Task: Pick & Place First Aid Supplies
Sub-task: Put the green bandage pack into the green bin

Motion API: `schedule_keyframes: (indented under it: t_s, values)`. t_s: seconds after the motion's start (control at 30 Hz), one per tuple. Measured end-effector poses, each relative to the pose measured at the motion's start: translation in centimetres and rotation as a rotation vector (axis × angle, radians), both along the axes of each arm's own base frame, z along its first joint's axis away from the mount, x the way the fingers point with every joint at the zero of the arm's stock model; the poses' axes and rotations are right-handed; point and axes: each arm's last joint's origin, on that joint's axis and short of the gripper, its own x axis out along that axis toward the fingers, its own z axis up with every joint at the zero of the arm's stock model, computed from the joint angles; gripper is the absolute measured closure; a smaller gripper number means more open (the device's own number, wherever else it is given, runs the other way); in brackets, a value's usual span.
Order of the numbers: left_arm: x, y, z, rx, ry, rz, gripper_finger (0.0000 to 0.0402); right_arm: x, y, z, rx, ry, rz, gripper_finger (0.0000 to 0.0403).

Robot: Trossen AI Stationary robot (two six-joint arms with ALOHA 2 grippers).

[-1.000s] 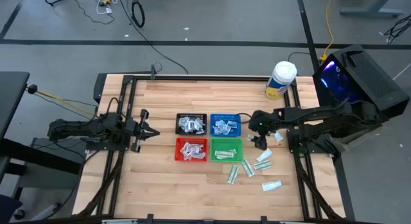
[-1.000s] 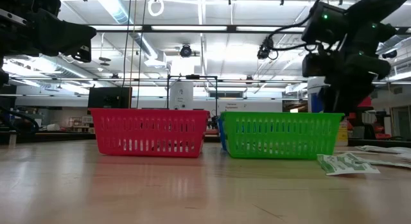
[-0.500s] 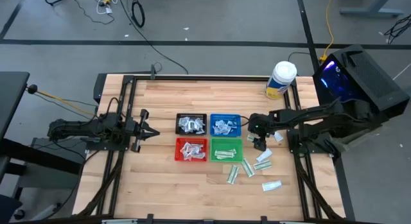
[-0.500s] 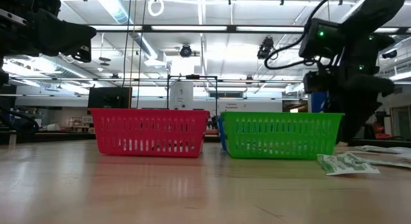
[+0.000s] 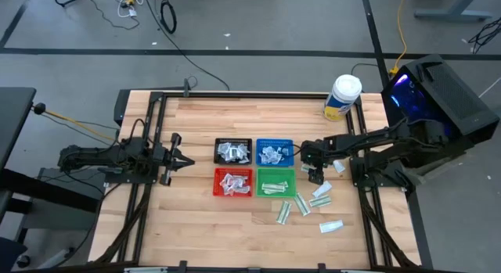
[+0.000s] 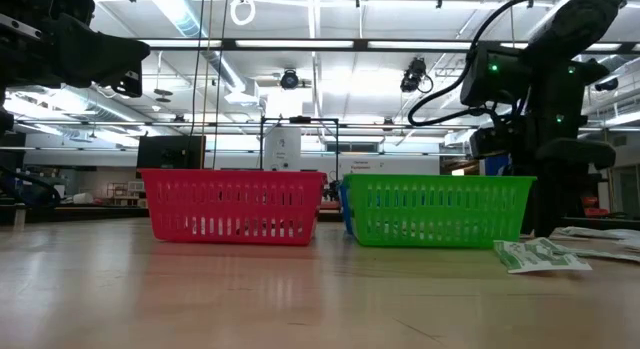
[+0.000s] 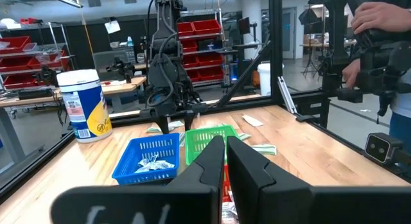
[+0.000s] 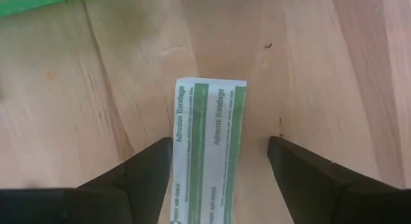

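- Bandage packet (image 8: 207,150) lies flat on the desk (image 5: 196,218) between the right tool's (image 5: 314,174) spread fingers, at 3 o'clock from the green tray (image 5: 275,181).
- Left tool (image 5: 182,159) is pinched together, parked at 9 o'clock near the desk edge.

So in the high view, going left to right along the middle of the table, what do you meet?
Left gripper, shut, waiting → black tray above red tray → blue tray above green tray → right gripper, open over the table → loose packets.
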Motion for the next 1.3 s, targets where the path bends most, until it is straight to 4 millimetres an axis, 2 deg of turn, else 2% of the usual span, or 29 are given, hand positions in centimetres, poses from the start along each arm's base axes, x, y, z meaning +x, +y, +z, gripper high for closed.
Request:
schedule_keyframes:
  t_s: [0.37, 0.77, 0.93, 1.3]
  values:
    - [0.0, 0.0, 0.01, 0.0, 0.0, 0.0, 0.0376, 0.0, 0.02, -0.04, 0.009, 0.0, -0.002, 0.0143]
    - [0.0, 0.0, 0.0, 0.0, 0.0, 0.0, 0.0376, 0.0, -0.01, -0.08, 0.006, 0.0, -0.029, 0.0249]
    - [0.0, 0.0, 0.0, 0.0, 0.0, 0.0, 0.0376, 0.01, -0.01, -0.09, 0.0, -0.002, -0.03, 0.0278]
    - [0.0, 0.0, 0.0, 0.0, 0.0, 0.0, 0.0376, -0.04, -0.01, 0.42, -0.003, -0.01, -0.03, 0.0275]
